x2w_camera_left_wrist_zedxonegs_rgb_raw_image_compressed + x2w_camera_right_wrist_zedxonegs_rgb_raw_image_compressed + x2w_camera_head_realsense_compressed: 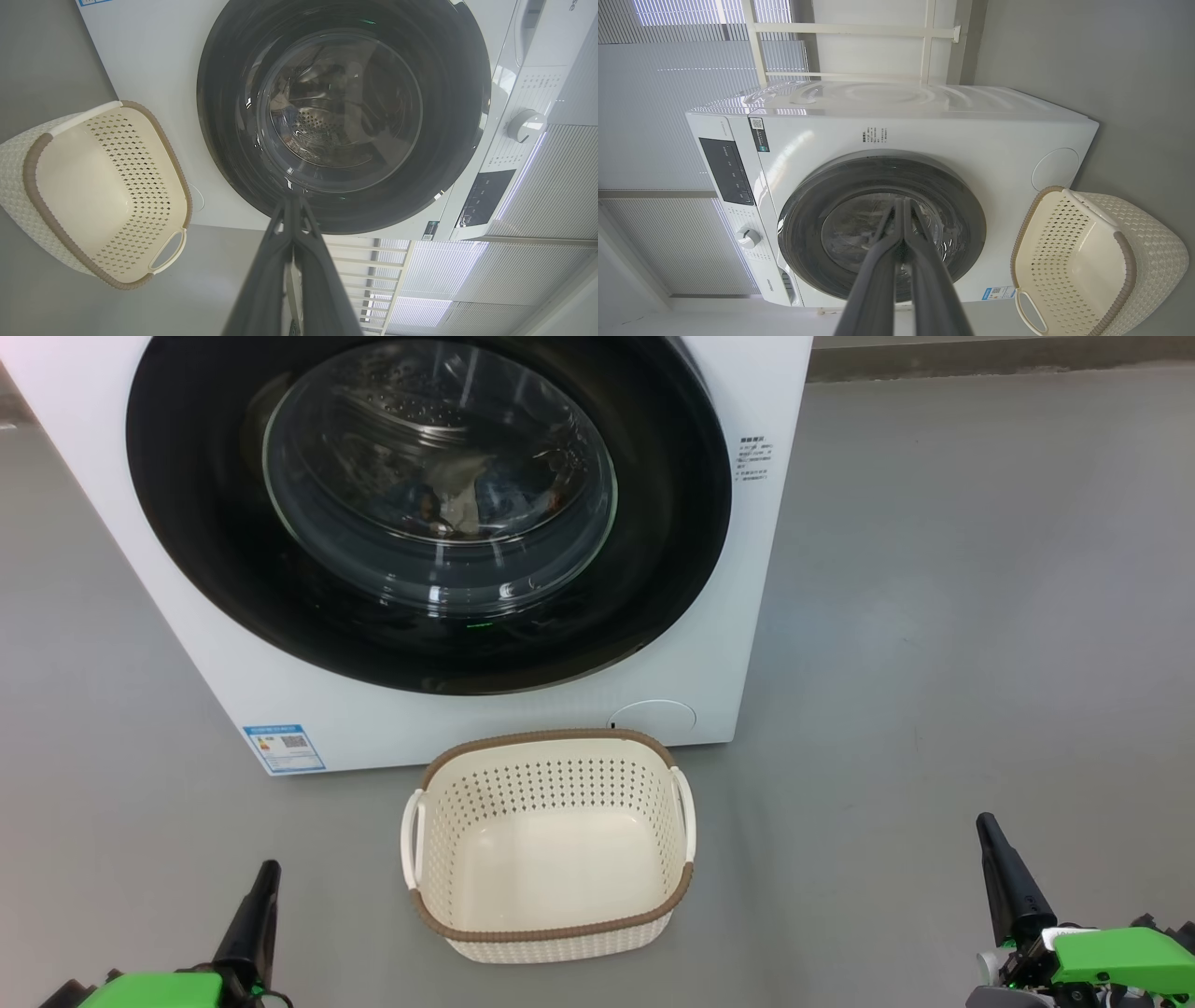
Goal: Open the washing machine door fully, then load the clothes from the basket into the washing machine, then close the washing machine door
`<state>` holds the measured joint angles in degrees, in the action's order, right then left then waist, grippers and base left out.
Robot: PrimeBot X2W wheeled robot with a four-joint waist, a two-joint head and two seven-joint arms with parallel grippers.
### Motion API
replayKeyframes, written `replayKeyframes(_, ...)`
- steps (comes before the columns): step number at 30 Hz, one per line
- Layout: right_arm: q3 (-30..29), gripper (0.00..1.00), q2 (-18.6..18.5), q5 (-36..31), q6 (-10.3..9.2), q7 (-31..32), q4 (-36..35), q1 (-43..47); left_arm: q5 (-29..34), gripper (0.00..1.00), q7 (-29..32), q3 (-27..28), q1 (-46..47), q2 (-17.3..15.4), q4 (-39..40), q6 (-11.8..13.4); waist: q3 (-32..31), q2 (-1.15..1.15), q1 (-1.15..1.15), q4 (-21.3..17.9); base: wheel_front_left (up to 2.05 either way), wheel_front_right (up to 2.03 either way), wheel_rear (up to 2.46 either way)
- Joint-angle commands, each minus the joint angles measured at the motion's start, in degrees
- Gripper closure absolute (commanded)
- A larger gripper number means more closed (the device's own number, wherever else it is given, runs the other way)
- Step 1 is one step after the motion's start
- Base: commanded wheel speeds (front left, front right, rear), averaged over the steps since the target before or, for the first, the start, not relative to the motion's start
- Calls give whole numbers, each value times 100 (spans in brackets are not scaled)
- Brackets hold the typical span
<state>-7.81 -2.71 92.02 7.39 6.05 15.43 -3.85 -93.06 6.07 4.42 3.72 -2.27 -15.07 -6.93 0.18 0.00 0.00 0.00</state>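
From the head view I see the washing machine (168, 616) standing on a smooth grey floor (934, 616), its door (653, 523) shut flat against the front. The clothes (457, 509) show dimly through the glass, low in the drum. The basket (551, 930) sits on the floor just in front of the machine, its bare cream bottom showing. My left gripper (265, 882) is at the lower left and my right gripper (988, 835) at the lower right, both well apart from the basket, each with its fingers pressed together.

In the left wrist view, the fingers meet at one tip and point at the door's lower edge. A white knob (525, 126) sits on the control panel, with pale slatted blinds (551, 186) beyond.

In the right wrist view, the joined fingers point at the glass. The basket stands beside the round flap (1055, 168).
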Motion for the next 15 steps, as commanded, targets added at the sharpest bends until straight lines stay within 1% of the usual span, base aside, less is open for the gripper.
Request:
replayKeyframes(1, 124, 100, -18, 11, 10, 48, -141, -233, 85, 100, 37, 204, 246, -69, 103, -56, 0, 0, 0, 0, 0, 0, 0)
replayKeyframes(15, 123, 100, -18, 10, 10, 48, -141, -234, 87, 100, 39, 207, 246, -67, 103, -56, 0, 0, 0, 0, 0, 0, 0)
